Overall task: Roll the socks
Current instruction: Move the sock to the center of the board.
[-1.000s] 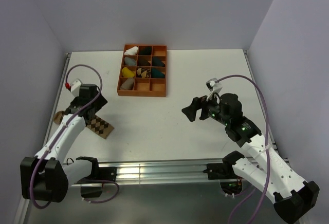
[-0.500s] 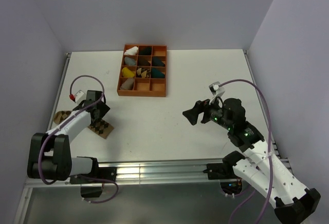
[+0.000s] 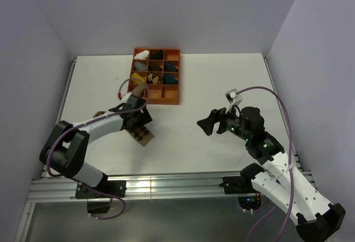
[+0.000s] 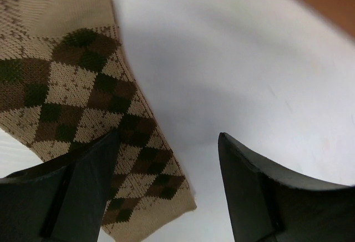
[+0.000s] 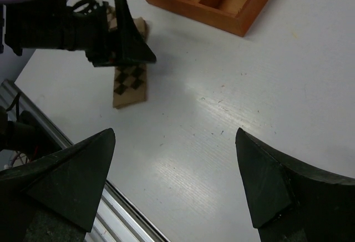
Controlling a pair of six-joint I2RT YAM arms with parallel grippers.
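Observation:
The argyle sock (image 3: 144,137) lies flat on the white table, left of centre. It also shows in the left wrist view (image 4: 83,103) and the right wrist view (image 5: 130,84). A plain tan piece of fabric (image 3: 99,114) sticks out behind the left arm; no striped cuff shows. My left gripper (image 3: 142,124) is low over the argyle sock's near end. Its jaws stand apart (image 4: 168,136), the left finger (image 4: 83,186) over the sock and the right finger over bare table. My right gripper (image 3: 204,124) is open and empty above the table (image 5: 175,134), right of centre.
An orange divided tray (image 3: 153,101) with several rolled sock bundles stands at the back centre, just beyond the left gripper; its corner shows in the right wrist view (image 5: 233,25). A metal rail (image 3: 166,182) runs along the near edge.
My left arm has swung right from the table's left edge toward the middle, and the argyle sock has shifted right with it. The right gripper has barely moved.

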